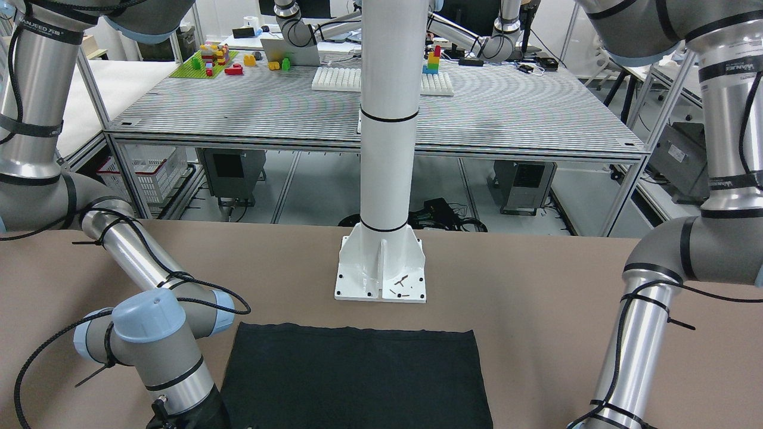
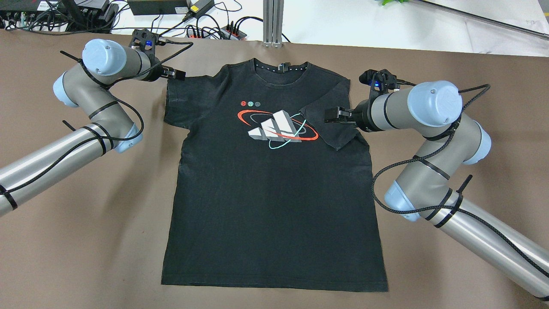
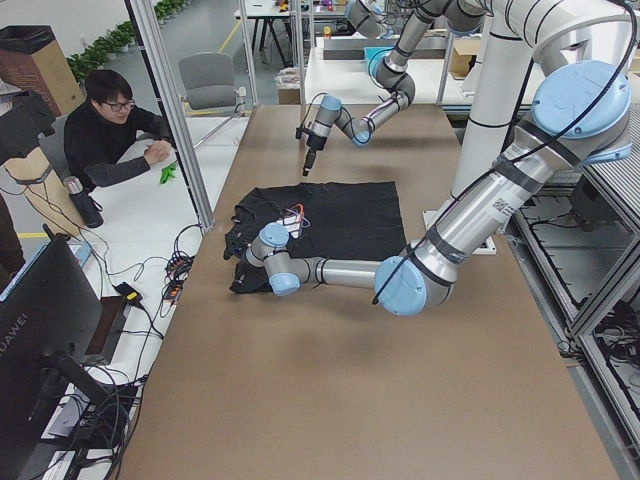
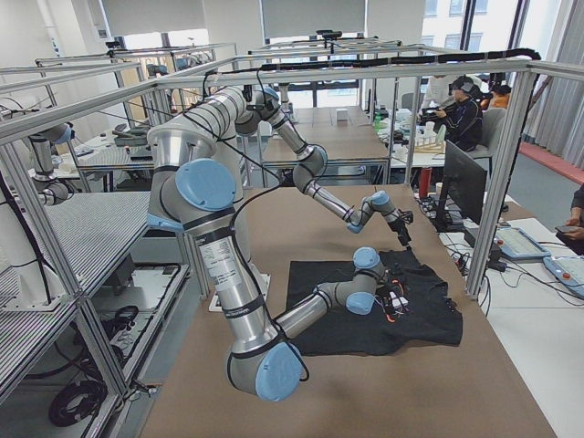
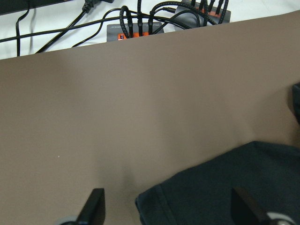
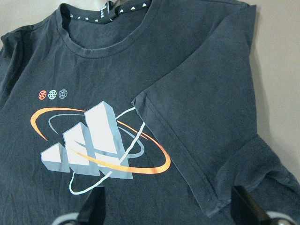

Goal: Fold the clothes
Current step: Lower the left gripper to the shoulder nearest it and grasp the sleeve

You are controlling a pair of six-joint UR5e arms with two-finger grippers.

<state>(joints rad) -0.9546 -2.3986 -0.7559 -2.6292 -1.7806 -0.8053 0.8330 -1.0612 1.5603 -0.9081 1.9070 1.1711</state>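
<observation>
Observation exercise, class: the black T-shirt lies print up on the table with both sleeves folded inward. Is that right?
No. The overhead view shows only the sleeve by the right gripper folded inward; the other sleeve lies spread flat. The rest holds.

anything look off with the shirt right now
On the shirt, one sleeve by the right end effector is folded in over the chest, cuff reaching the print; the other sleeve lies flat. Uneven, likely mid-fold.

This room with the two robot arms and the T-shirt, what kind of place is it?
Most likely a robotics lab or workshop. More robot arms stand at the next bench, which holds toy bricks. Metal frames surround the tables, and a person sits nearby.
</observation>
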